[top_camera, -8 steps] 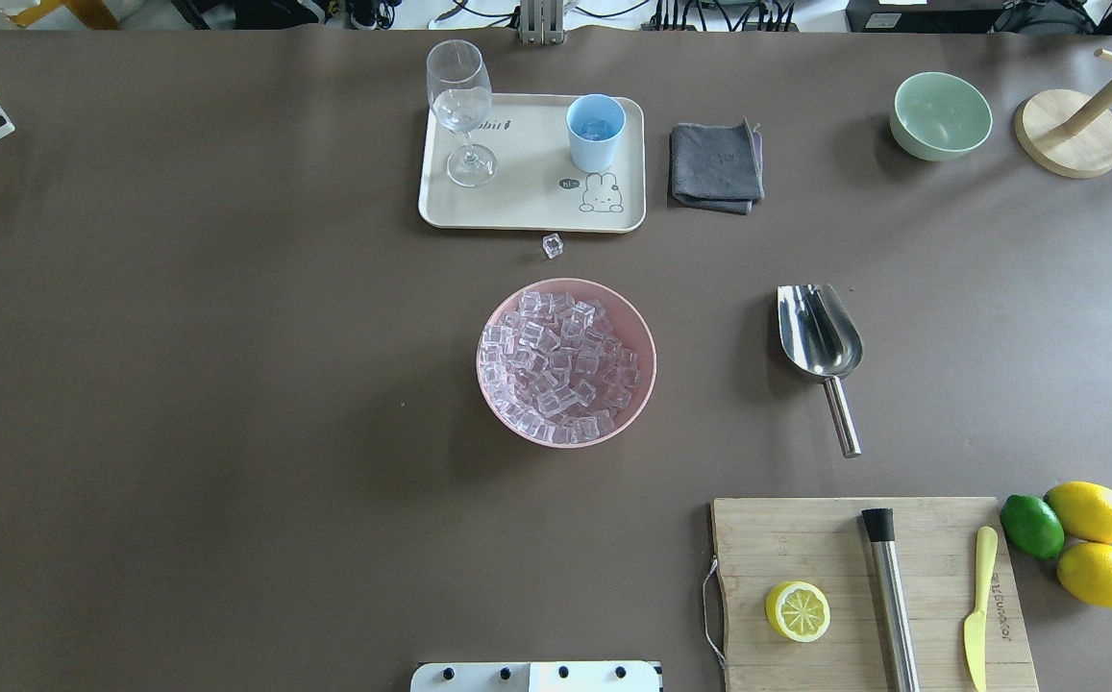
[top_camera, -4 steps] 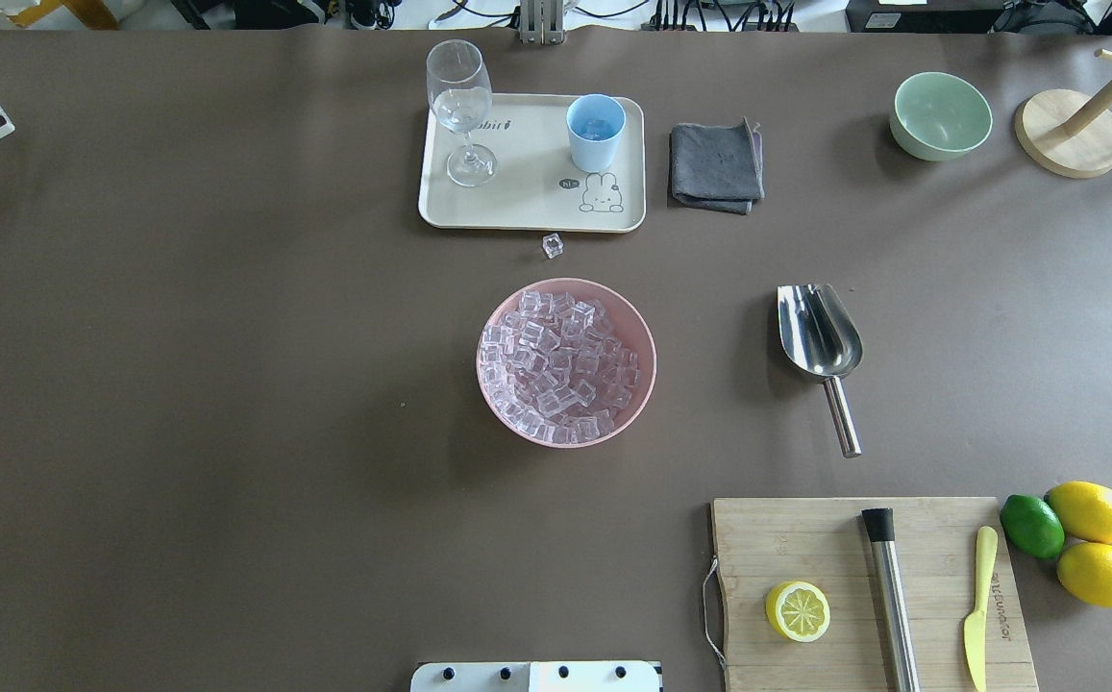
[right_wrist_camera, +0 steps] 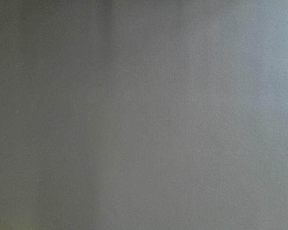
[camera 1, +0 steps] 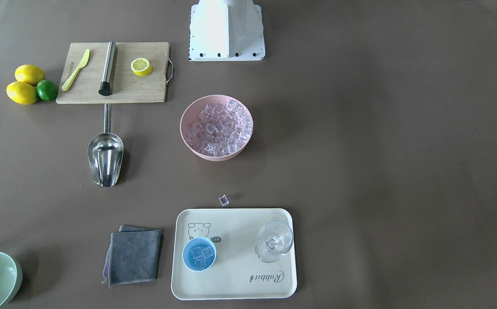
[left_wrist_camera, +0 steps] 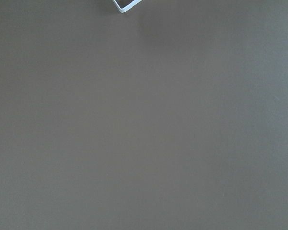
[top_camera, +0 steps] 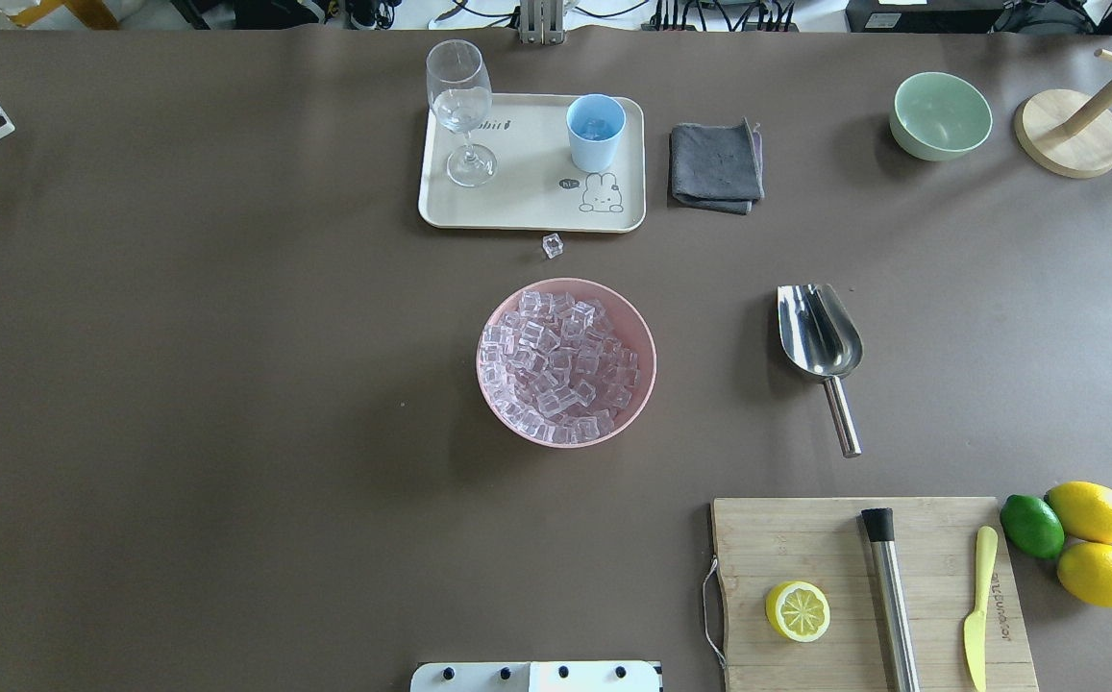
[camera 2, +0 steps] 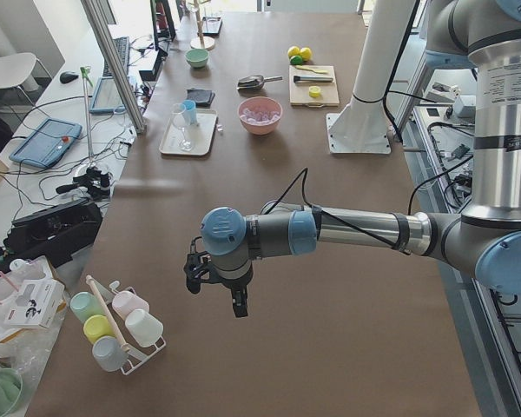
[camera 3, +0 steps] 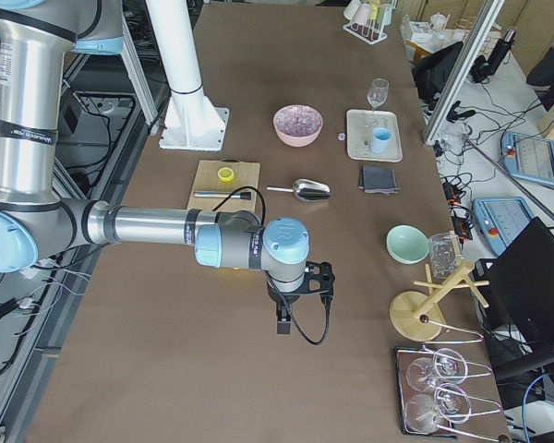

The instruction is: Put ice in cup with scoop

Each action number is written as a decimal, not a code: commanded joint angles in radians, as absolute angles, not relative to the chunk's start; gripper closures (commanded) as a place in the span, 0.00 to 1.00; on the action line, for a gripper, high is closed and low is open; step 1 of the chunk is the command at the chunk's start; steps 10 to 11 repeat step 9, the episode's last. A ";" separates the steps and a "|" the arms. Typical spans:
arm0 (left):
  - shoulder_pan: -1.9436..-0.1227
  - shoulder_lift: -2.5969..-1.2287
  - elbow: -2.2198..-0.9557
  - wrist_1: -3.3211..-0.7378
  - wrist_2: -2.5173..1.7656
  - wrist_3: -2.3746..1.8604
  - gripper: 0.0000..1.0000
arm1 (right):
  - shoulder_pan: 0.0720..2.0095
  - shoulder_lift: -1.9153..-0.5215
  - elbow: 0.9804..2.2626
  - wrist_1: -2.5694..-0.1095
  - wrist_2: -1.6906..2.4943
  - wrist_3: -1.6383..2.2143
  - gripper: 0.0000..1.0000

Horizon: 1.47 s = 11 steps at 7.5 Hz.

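The ice point(top_camera: 560, 365) fills a pink bowl point(top_camera: 649, 358) at the table's middle; it also shows in the front view point(camera 1: 218, 126). One loose cube point(top_camera: 553, 246) lies between the bowl and the tray. The light-blue cup point(top_camera: 596, 132) stands on the cream tray point(top_camera: 527, 216) and holds a few cubes point(camera 1: 199, 253). The steel scoop point(top_camera: 820, 332) lies empty on the table right of the bowl, handle toward the robot. The left gripper point(camera 2: 215, 291) and the right gripper point(camera 3: 303, 300) hover far out at the table's ends; I cannot tell whether they are open or shut.
A stemmed glass point(top_camera: 460, 106) stands on the tray. A grey cloth point(top_camera: 715, 165) and a pale-green bowl point(top_camera: 940, 115) lie right of it. A cutting board point(top_camera: 863, 596) bears a lemon half, a steel cylinder and a yellow knife; lemons and a lime point(top_camera: 1079, 538) lie beside it.
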State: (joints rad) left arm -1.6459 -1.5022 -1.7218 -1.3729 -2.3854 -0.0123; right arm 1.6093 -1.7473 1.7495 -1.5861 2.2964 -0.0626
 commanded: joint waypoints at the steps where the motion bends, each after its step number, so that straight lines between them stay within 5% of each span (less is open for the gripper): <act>1: -1.649 -1.502 -1.727 -1.373 -2.385 -0.012 0.02 | 1.609 -1.747 1.747 -1.588 2.298 -0.063 0.01; 11: -1.649 -1.493 -1.738 -1.373 -2.385 -0.012 0.02 | 1.609 -1.747 1.747 -1.586 2.298 -0.063 0.01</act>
